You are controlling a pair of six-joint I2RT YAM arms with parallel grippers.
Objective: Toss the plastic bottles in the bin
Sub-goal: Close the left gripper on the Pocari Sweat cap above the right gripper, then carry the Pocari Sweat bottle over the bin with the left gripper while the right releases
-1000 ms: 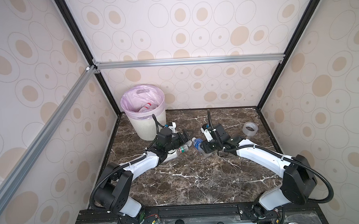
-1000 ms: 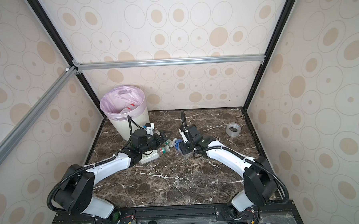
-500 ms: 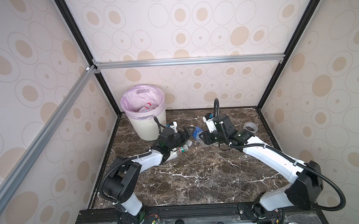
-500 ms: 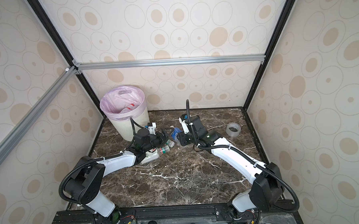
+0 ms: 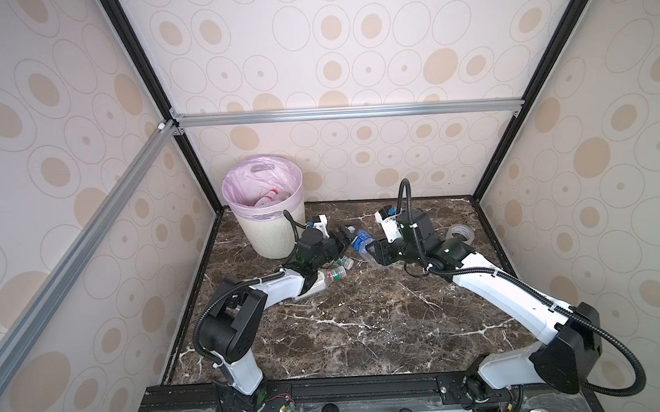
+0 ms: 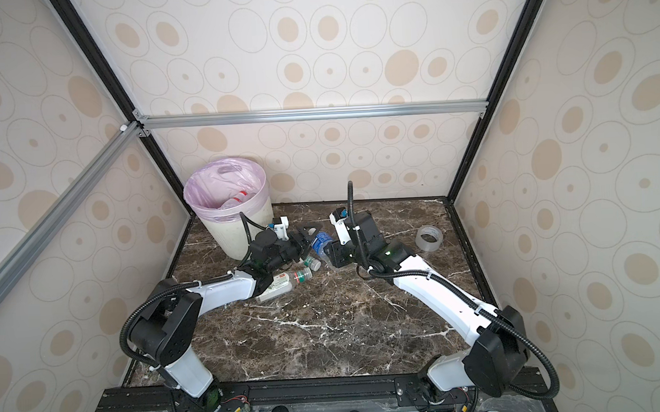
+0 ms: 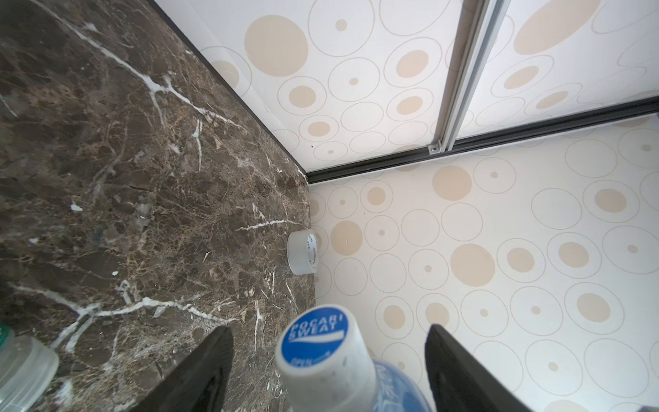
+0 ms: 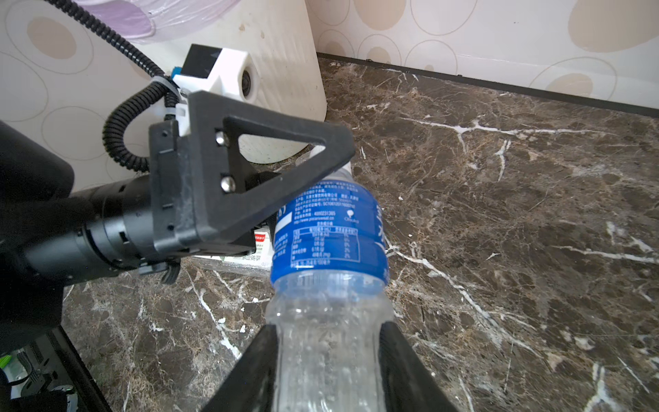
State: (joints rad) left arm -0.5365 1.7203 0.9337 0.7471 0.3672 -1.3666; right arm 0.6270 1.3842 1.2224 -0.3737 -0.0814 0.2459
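A clear plastic bottle with a blue label (image 5: pixel 361 240) (image 6: pixel 319 241) hangs over the marble table between my two arms. My right gripper (image 8: pixel 328 331) (image 5: pixel 374 251) is shut on its clear lower body. The white and blue cap (image 7: pixel 315 342) lies between the fingers (image 7: pixel 210 367) of my left gripper (image 7: pixel 328 331) (image 5: pixel 347 233), which is open with a gap on each side. The off-white bin (image 5: pixel 268 232) (image 6: pixel 230 234) with its pink bag stands at the back left and holds bottles (image 5: pixel 269 198). Two more bottles (image 5: pixel 322 278) (image 5: pixel 344 261) lie under my left arm.
A clear tape roll (image 5: pixel 460 233) (image 6: pixel 428 239) (image 7: pixel 303 251) sits near the back right wall. Patterned walls close the table on three sides, with an aluminium rail above. The bin's wall (image 8: pixel 278 71) stands just behind my left gripper.
My right gripper has lifted the blue-label bottle and brought its cap end to the left gripper. The left gripper's jaws have narrowed around the cap.
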